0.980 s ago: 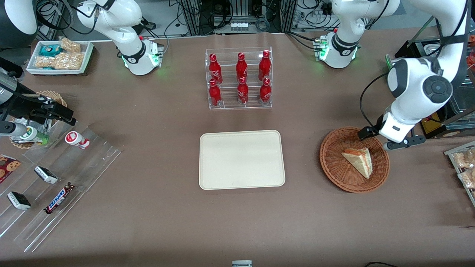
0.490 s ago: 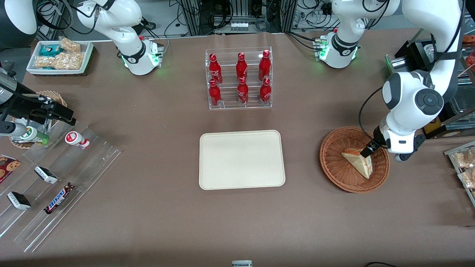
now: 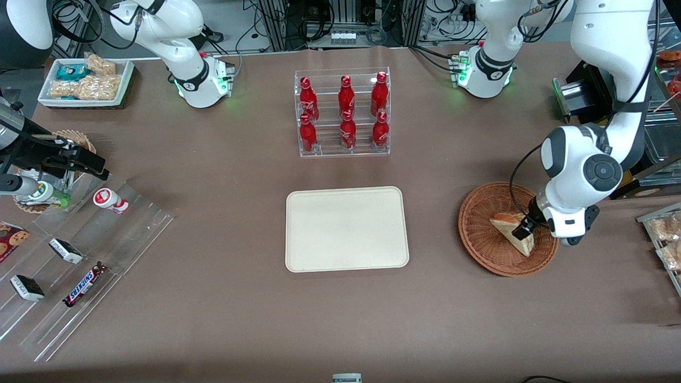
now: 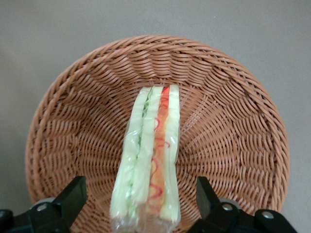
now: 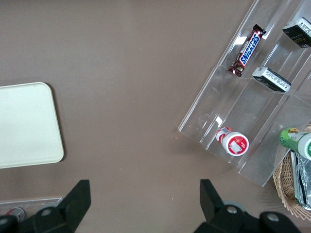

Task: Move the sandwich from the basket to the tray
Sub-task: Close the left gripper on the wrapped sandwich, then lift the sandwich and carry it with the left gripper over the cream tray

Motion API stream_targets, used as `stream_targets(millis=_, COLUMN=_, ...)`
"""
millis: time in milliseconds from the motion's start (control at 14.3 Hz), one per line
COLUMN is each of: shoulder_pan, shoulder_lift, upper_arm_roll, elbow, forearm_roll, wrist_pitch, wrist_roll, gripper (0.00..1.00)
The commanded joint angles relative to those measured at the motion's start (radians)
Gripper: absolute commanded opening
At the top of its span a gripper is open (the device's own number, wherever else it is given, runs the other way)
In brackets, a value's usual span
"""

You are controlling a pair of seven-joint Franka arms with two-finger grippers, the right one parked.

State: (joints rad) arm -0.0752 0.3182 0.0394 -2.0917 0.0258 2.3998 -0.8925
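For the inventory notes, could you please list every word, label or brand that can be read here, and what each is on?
"SNICKERS": on the brown candy bar lying on the clear acrylic stand.
Red bottles in the clear rack: white script, too small to read.
Dark packets on the stand: print illegible.
Sandwich, basket, tray: no text.
The gripper, open, straddles the sandwich.

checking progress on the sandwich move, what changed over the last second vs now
The left arm's claw swung in from the basket's rim nearest the arm's base and came down over the sandwich. In the wrist view its open fingers now straddle the sandwich's cut edge, not yet closed on it. The sandwich, basket and tray stayed put.
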Motion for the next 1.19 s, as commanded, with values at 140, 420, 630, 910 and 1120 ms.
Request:
stream_targets(millis=140, shoulder_pan=-0.001, shoulder_lift=0.039, upper_arm_roll=0.0, elbow=0.016, forearm_roll=-0.033, wrist_pitch=0.006, wrist_roll=-0.048, gripper=0.21)
stream_targets(millis=420, shoulder_pan=-0.006, shoulder_lift=0.01, upper_arm_roll=-0.004, elbow=0.094, forearm_roll=-0.038, wrist_pitch=-0.113, wrist_roll=-0.051, gripper=0.11)
stream_targets(millis=630, shoulder_pan=-0.038, shoulder_lift=0.021, upper_arm_roll=-0.016, elbow=0.254, forearm_roll=-0.063, wrist_pitch=-0.307, wrist_roll=-0.091, gripper=0.11)
stream_targets(millis=910, shoulder_pan=-0.199, shoulder_lift=0.019, upper_arm_roll=-0.019, elbow=0.288, forearm_roll=-0.063, wrist_pitch=-0.318, wrist_roll=-0.094, gripper=0.12)
stream_targets(millis=1120, shoulder_pan=-0.354, shoulder_lift=0.073, upper_arm_roll=-0.019, elbow=0.357, forearm_roll=-0.06, wrist_pitch=-0.295, wrist_roll=-0.079, gripper=0.12)
